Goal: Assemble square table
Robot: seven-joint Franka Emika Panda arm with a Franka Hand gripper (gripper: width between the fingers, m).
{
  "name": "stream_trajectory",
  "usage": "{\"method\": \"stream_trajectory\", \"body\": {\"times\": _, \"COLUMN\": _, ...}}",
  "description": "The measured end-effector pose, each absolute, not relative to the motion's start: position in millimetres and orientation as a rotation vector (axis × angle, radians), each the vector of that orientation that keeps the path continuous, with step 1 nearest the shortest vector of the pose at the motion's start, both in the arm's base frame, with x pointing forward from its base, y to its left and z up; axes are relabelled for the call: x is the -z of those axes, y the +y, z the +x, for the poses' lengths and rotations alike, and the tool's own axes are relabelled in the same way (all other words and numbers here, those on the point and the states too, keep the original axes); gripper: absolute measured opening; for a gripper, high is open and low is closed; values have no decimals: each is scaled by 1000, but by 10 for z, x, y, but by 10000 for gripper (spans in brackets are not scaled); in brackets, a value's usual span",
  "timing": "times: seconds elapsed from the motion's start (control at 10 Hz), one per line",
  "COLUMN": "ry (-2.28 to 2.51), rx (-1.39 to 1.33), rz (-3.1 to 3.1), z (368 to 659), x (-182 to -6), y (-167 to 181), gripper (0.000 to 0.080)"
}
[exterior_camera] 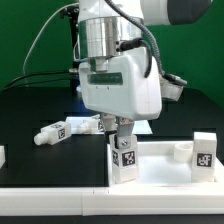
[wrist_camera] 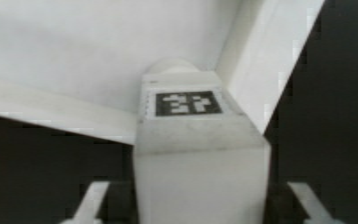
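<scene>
One leg (exterior_camera: 124,158) gripped in claw (exterior_camera: 120,128), upright at sq. panel (exterior_camera: 160,172) corner; 2 loose legs (exterior_camera: 55,132) (exterior_camera: 88,125) lying on desk (exterior_camera: 30,110)

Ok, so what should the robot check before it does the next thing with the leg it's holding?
1. The gripper has the held leg: ok, a finger sits on each side of it.
2. The held leg is upright: ok.
3. The held leg is at a corner of the square panel: ok.
4. The held leg is screwed all the way in: cannot tell.
5. The standing leg at the exterior view's right is out of the way: ok.
6. More legs are waiting: ok, the loose legs lie on the black table.
</scene>
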State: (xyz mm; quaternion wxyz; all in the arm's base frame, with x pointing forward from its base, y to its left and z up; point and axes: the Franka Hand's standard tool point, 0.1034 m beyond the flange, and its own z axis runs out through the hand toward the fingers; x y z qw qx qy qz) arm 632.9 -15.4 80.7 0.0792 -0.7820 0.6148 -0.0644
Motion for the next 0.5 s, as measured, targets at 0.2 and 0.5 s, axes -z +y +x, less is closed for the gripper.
{"method": "stream_trajectory", "body": {"times": 0.2, "ry": 2222, "rx": 110, "rz": -1925, "z": 6300, "x": -800, "y": -108, "gripper": 288}}
{"method": "stream_trajectory", "body": {"times": 0.5, "ry": 2394, "rx": 87, "rz": -1645, "z": 6286, "x": -804, "y": -63, "gripper": 288}}
